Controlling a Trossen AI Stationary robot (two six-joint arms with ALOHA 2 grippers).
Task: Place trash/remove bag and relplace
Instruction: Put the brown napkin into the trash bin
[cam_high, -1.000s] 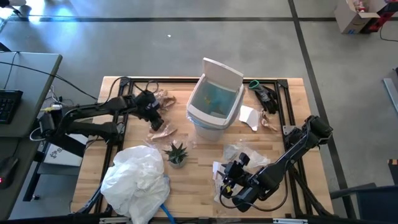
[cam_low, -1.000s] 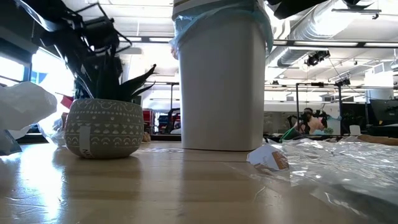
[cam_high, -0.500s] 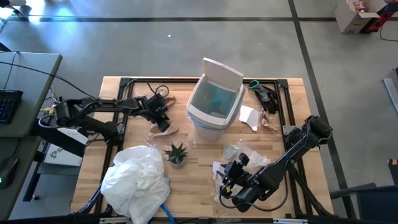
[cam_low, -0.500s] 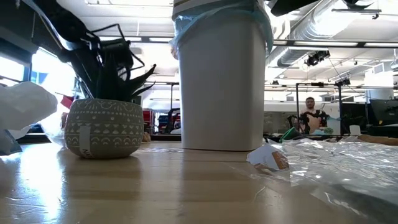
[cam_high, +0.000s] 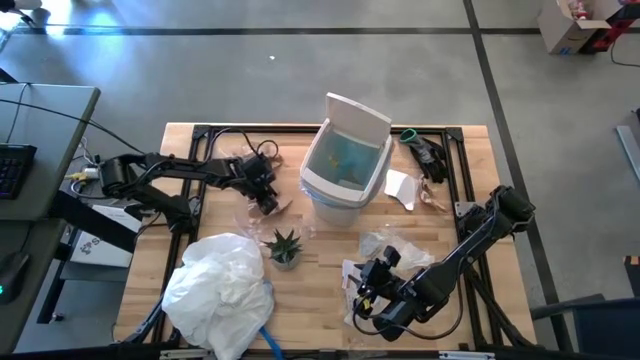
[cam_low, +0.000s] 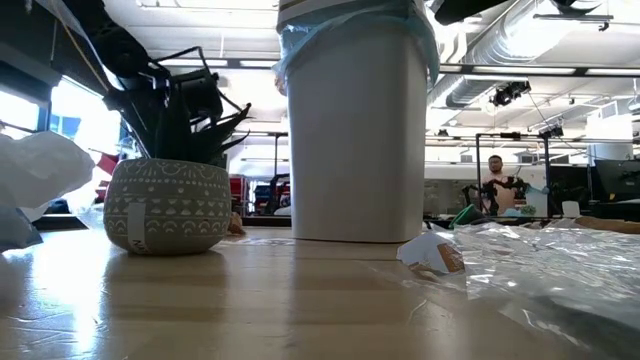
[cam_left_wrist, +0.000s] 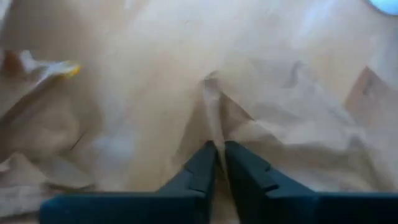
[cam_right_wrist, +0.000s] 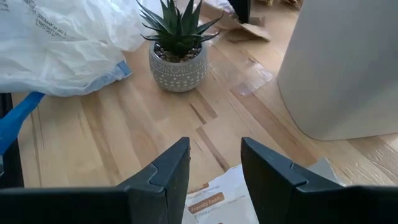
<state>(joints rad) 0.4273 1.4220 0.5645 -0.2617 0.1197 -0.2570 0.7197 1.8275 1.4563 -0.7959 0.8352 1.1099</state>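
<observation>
Crumpled brown paper trash (cam_left_wrist: 267, 118) fills my left wrist view, pinched by my left gripper (cam_left_wrist: 219, 149); right gripper (cam_right_wrist: 214, 155) open, idle near-right.

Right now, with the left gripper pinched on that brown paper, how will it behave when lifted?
The brown paper looks thin and creased, so it is probably light and floppy and will droop from the left gripper. The fingers pinch only a narrow fold, so it might slip or tear if yanked.
</observation>
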